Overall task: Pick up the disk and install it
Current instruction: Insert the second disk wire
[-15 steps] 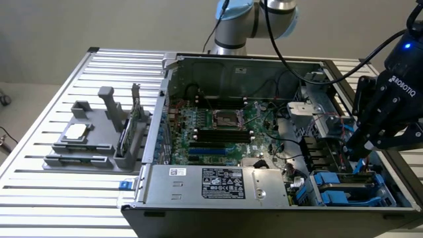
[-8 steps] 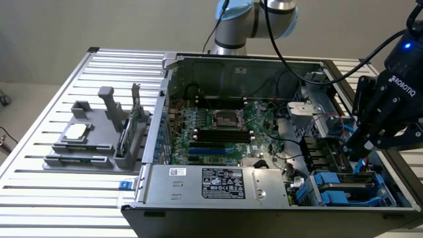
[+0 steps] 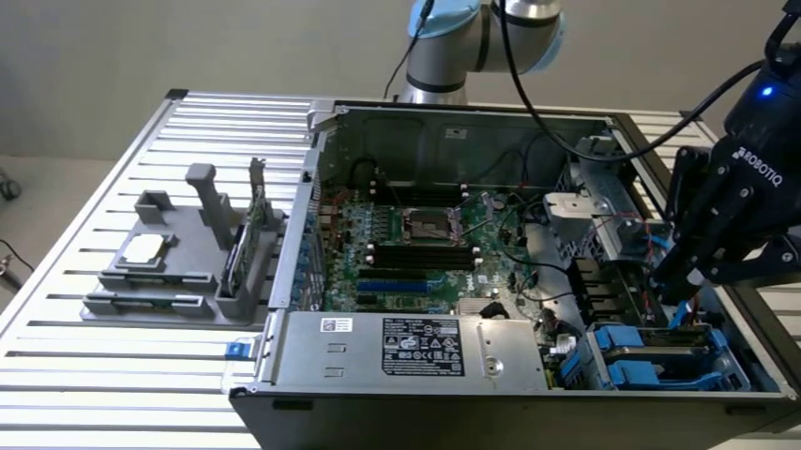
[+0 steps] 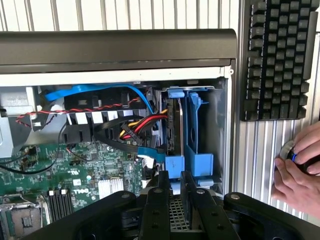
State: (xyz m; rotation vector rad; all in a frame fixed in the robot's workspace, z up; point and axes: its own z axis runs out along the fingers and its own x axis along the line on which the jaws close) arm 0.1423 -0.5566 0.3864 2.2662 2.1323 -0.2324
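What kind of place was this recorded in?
Likely a robotics lab bench for PC assembly: an open computer case on a slatted aluminium table, a grey parts fixture, and a keyboard alongside.

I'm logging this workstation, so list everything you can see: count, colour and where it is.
computer case: one, grey, open on the slatted table.
motherboard: one, green, inside the case.
power supply: one, silver, along the case's near edge.
disk: one, grey in a blue carrier, standing in the drive bay at the case's corner.
parts holder: one, grey, on the table at the exterior view's left.
keyboard: one, black, beside the case.
person's hands: two, at a round knob.
gripper: one, black, over the drive bay.
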